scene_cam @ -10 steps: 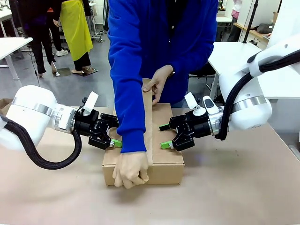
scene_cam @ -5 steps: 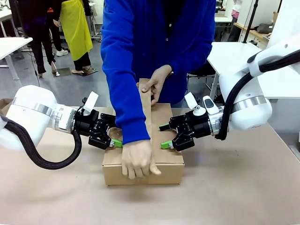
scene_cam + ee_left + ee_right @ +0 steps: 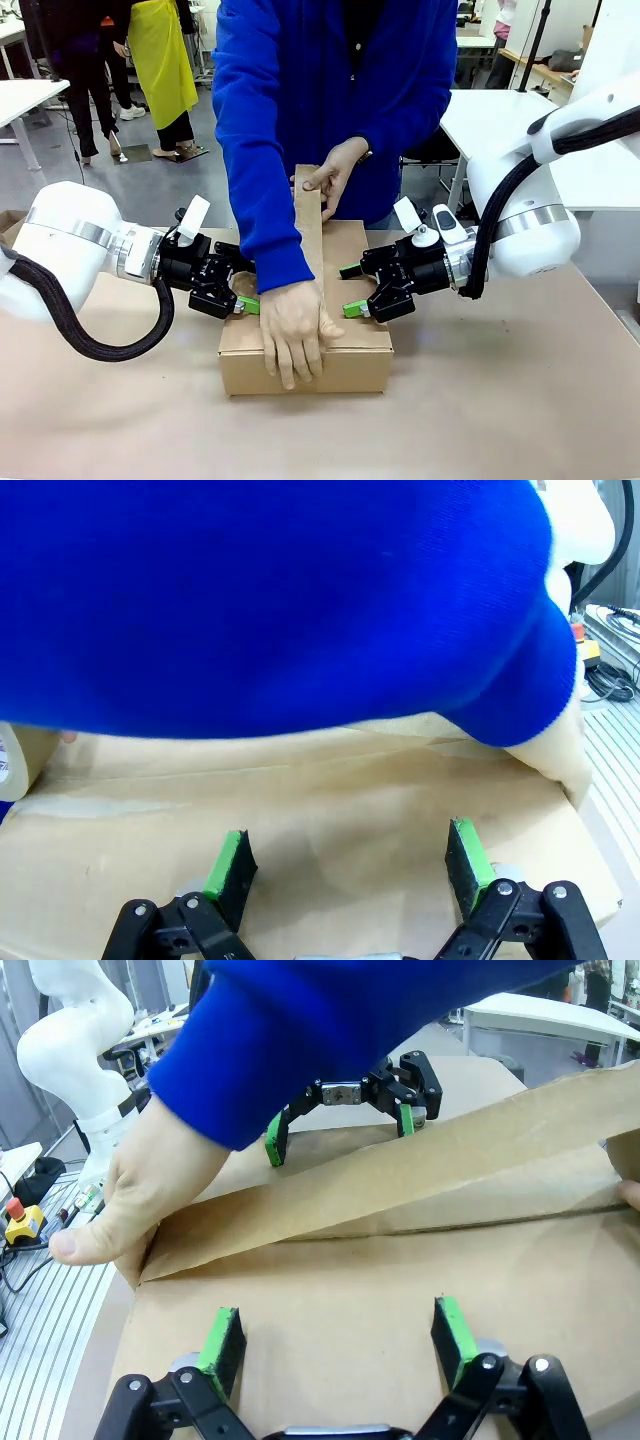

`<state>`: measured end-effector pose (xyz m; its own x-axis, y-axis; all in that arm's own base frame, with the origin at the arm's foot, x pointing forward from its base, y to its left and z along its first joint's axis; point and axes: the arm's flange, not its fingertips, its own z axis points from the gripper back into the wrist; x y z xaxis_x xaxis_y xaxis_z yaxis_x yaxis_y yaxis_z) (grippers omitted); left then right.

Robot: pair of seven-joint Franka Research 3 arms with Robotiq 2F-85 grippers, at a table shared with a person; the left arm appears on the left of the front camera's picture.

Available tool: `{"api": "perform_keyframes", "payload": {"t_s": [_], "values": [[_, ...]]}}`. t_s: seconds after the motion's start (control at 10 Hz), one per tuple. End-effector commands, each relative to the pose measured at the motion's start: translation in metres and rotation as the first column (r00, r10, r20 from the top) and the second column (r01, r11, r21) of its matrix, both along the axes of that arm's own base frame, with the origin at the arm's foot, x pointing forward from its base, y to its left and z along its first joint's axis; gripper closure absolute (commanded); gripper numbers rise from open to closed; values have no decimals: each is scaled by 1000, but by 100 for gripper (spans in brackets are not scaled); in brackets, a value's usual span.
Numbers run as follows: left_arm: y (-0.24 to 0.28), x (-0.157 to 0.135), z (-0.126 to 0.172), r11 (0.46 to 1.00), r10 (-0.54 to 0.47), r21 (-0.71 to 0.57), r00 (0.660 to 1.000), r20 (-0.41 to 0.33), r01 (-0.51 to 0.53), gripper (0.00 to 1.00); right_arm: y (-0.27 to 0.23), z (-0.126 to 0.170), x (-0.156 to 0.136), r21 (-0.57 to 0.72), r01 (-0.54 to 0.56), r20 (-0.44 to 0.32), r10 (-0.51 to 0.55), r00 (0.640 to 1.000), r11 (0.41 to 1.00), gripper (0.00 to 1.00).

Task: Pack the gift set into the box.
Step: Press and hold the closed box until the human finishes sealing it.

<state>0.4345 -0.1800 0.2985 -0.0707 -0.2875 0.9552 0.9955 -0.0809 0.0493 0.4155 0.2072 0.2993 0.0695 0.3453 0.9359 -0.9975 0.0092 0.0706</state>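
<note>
Carton: set near the middle of the table, its short brown front wall turned to the robot's side; the long axis runs away toward the person.
Table room: bare brown surface is seen ahead of the front wall and out to both sides of the carton.
Near hand: laid flat over the front top edge, pressing down the end of a brown strip.
Strip: drawn taut along the top's middle line, parallel to the long axis, rising from the front edge to the far end.
Left gripper: held over the carton's left top edge, jaws spread wide, nothing gripped; in the left wrist view the green pads are seen above the cardboard top.
Right gripper: held over the right top edge, jaws wide, nothing between them; cardboard lies below it in the right wrist view.
Far hand: pinching the strip's raised far end.
Blue sleeve: crossing above the carton's left half.
</note>
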Motion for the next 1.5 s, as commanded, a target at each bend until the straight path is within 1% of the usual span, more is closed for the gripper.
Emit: {"api": "perform_keyframes", "payload": {"t_s": [0.0, 1.4], "values": [[0, -1, -3, 1000, 1, 3, 1000, -4, -1, 0, 0, -2, -1, -3, 1, -3, -1, 1000, 1000, 0], [0, -1, -3, 1000, 1, 3, 1000, -4, -1, 0, 0, -2, -1, -3, 1, -3, -1, 1000, 1000, 0]]}}
